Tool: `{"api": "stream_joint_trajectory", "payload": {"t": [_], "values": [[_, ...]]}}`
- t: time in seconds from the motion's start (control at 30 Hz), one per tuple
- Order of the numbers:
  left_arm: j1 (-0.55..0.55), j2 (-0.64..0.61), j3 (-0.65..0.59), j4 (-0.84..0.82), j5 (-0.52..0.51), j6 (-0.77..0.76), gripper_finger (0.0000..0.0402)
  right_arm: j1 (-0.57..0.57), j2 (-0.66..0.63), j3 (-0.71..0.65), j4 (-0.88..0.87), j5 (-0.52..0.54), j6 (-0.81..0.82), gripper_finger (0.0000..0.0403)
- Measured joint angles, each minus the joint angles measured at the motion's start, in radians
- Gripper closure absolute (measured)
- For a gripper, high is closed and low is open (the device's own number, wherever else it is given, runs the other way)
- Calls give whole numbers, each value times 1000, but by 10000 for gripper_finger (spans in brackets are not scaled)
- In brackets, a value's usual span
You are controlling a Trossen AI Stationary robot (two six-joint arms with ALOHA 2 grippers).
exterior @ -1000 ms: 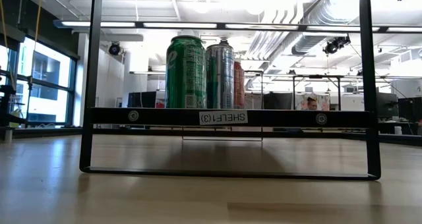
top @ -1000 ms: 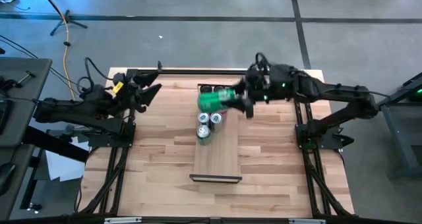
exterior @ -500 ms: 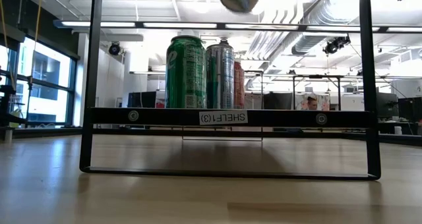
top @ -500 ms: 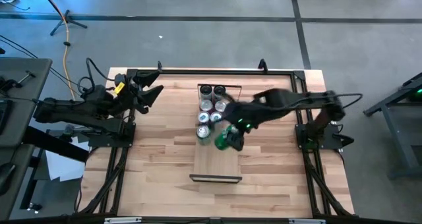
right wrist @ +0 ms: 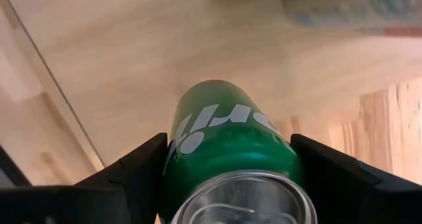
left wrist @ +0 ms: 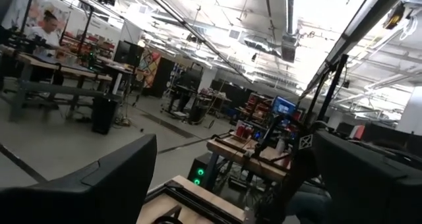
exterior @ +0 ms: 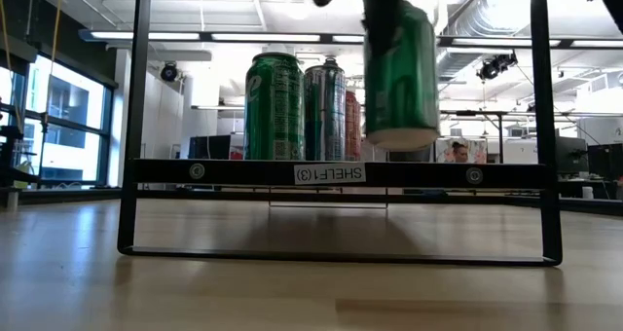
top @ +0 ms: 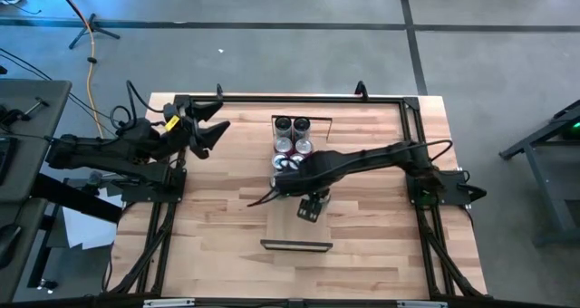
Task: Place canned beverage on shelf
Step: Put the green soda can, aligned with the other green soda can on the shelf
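Lowered now, green can (exterior: 400, 76) hangs above pale shelf (top: 294, 225).

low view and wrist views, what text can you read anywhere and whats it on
"SHELF1(3)", printed upside down: white label on the shelf front bar.
Held green can, in the right gripper: white brand lettering, only partly in view, not readable.
Standing green can: small print, too blurred to read.
Silver can: print too blurred to read.
Left wrist view: room signs, too small to read.

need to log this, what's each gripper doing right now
left gripper: open, holding nothing, over the table's left rear.
right gripper: closed on the green can, just above the shelf.
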Motion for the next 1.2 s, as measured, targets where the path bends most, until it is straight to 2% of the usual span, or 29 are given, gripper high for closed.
{"api": "stream_joint_trajectory", "payload": {"t": [0.23, 0.67, 0.97, 1.2], "values": [[0, 0, 0, -9, 47, 0, 37, -4, 27, 0, 57, 10, 30, 124], [0, 0, 0, -17, 49, 1, 37, -14, 76, 3, 61, -34, 86, 121], [0, 0, 0, -19, 48, 8, 37, -15, 84, 28, 80, 8, 53, 88], [0, 0, 0, -20, 47, 9, 37, -16, 86, 28, 78, 15, 40, 82]]}}
